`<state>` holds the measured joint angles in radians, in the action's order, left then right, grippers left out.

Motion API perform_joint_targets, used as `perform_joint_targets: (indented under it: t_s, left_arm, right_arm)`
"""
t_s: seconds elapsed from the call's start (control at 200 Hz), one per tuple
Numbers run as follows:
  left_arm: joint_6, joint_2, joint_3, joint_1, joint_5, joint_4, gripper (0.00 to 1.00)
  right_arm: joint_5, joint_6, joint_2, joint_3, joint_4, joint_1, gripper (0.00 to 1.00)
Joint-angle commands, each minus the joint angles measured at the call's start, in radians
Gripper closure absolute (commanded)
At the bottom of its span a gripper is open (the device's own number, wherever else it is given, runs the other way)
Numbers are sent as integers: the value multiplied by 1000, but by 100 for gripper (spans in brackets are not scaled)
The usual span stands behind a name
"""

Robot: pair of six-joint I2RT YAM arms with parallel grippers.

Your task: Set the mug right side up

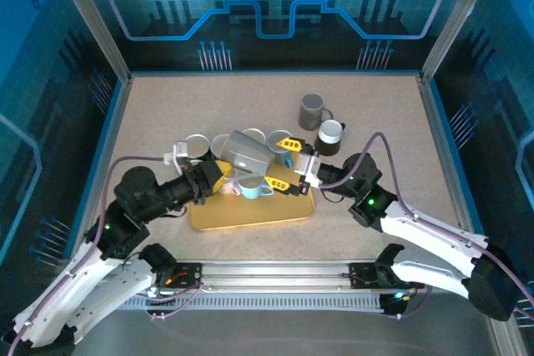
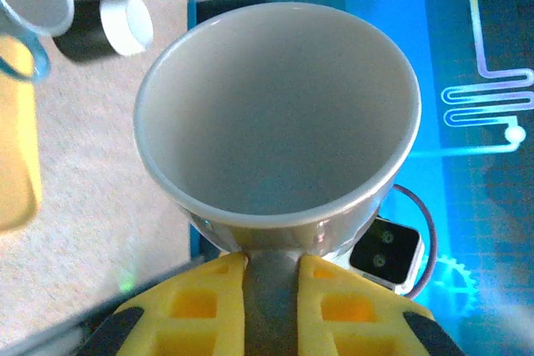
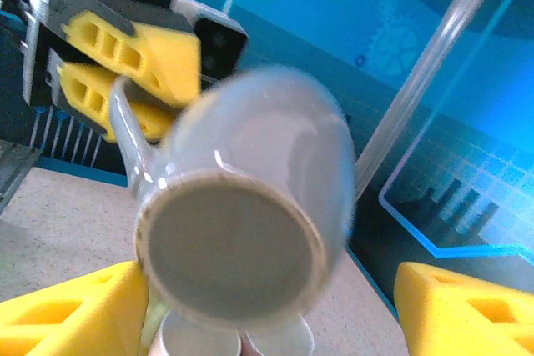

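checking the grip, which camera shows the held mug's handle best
Left wrist: the handle is clamped between the fingers of the left gripper, under the open mug. Right wrist shows it side-on, blurred. From the top it is too small to tell.

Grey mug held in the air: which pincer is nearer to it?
Left. The left pincer is shut on the handle of the grey mug, so it touches it. The right pincer is open, facing the mug's base, one finger at each side.
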<state>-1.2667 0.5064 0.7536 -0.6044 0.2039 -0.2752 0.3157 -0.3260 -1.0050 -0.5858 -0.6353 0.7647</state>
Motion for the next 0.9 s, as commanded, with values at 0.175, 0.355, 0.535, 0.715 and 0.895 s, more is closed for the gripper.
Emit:
perform_joint_targets:
  t_s: [0.175,0.355,0.535,0.715,0.895]
  left_arm:
    - [394,73,185,2,-104,-255,100]
    - [484,185,204,-67,-149,-282,100]
    - [577,313,239,-281,-369,-261,100]
    - [562,485,290,-448,-583,-233,100]
    - [441,721,432,-594,-887,-291,100]
  right_arm:
    - [-498,228,96,-116,275,-52,26]
    - [-693,402,72,-344,728,-118,29]
    - [-761,589,39,-504,1024,-204,32]
    - [-804,629,64,-526,1058,-223,29]
    - [-885,706,64,-534,1092,-223,30]
